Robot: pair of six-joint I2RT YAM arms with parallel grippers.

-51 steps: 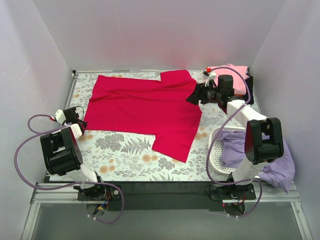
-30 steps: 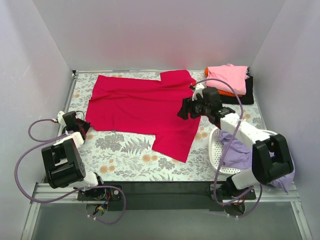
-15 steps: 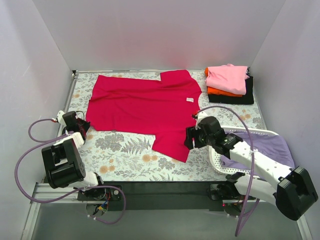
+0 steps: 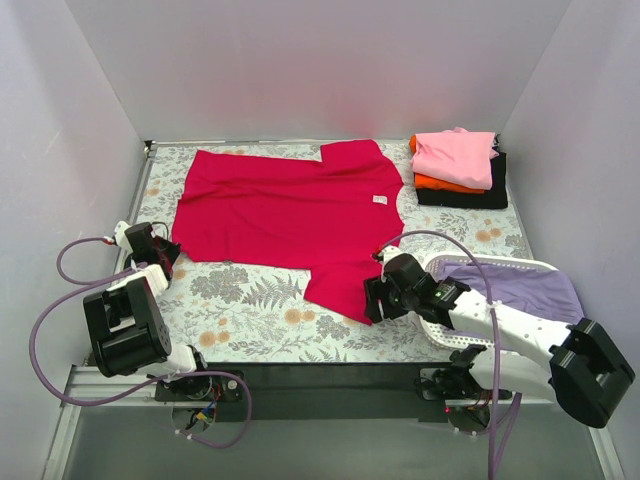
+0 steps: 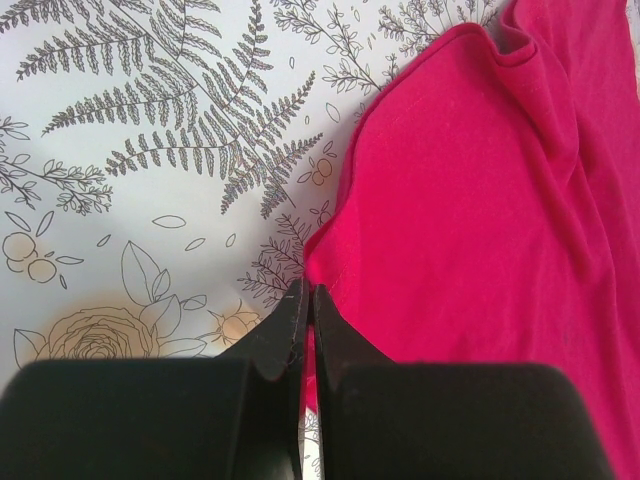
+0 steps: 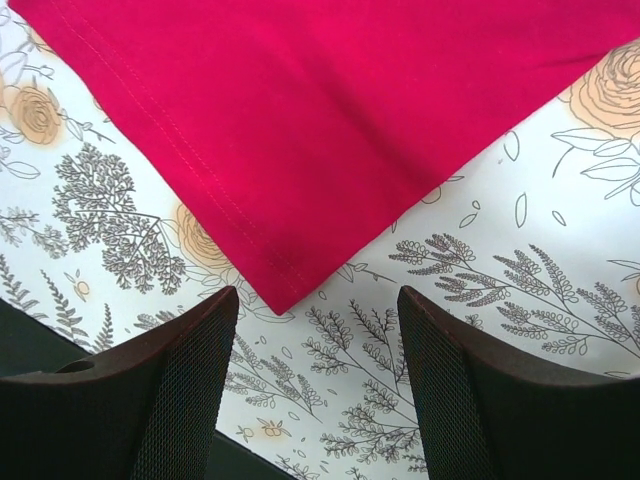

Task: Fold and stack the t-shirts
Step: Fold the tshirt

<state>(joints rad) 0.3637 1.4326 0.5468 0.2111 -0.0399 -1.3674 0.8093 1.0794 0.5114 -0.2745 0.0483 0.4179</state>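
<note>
The large crimson-red t-shirt (image 4: 290, 215) lies spread flat on the floral table. My left gripper (image 4: 166, 252) sits at its near-left corner. In the left wrist view the fingers (image 5: 305, 300) are pressed together on the edge of the red cloth (image 5: 470, 230). My right gripper (image 4: 372, 300) is open and empty, just above the shirt's near-right corner. The right wrist view shows that hem corner (image 6: 285, 290) between the spread fingers (image 6: 315, 300). Pink (image 4: 455, 155), orange (image 4: 428, 181) and black (image 4: 470, 198) tees lie stacked at the back right. A lavender tee (image 4: 530, 288) lies in the basket.
The white mesh basket (image 4: 440, 332) stands at the near right, close beside my right forearm. Grey walls close in the table on three sides. The dark front edge of the table (image 6: 40, 345) shows just below the right fingers.
</note>
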